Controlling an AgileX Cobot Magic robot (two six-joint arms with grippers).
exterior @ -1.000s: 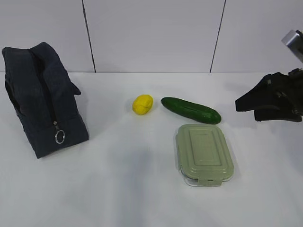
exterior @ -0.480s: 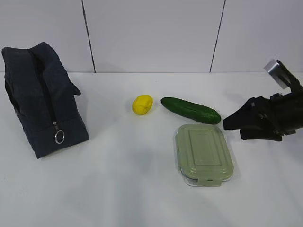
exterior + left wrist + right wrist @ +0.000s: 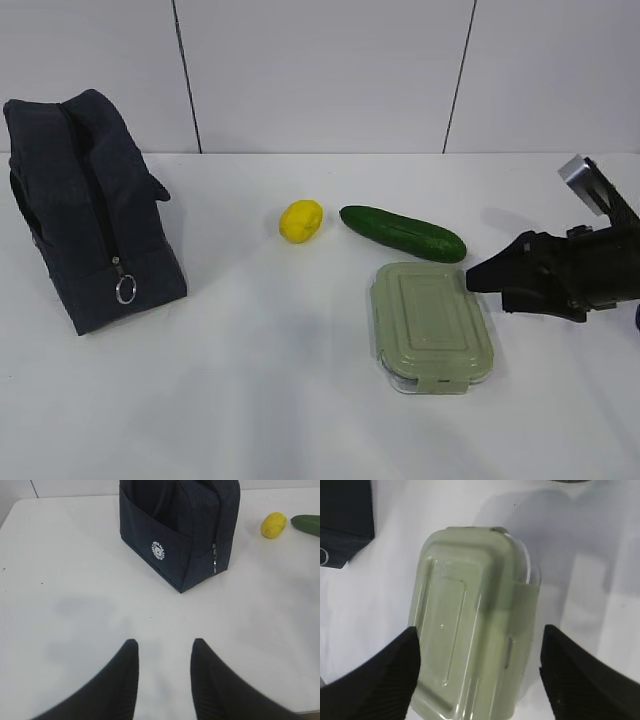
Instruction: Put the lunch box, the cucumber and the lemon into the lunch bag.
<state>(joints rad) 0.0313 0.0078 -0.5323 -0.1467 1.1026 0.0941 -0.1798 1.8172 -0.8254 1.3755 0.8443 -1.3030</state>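
Lunch box (image 3: pixel 432 325): flat, sage-green clip lid, lying on the white table (image 3: pixel 300 400) right of centre, just in front of the cucumber (image 3: pixel 403 232); lemon (image 3: pixel 301 220) close to the cucumber's left end. Lunch bag (image 3: pixel 90 210): standing far left, well apart from all three, zipper appearing closed with ring pull (image 3: pixel 126 289) hanging low.

Right gripper (image 3: pixel 480 672): jaws spread wide, just off the box's right edge, holding nothing. Left gripper (image 3: pixel 162 672): jaws partly apart, empty, hovering over bare table near the bag.

Risks, judged:
- Smooth lid and rounded corners could slip or tilt out of a grip across the width.
- A low approach may shove the box into the cucumber.
- A closed bag would block any insertion.
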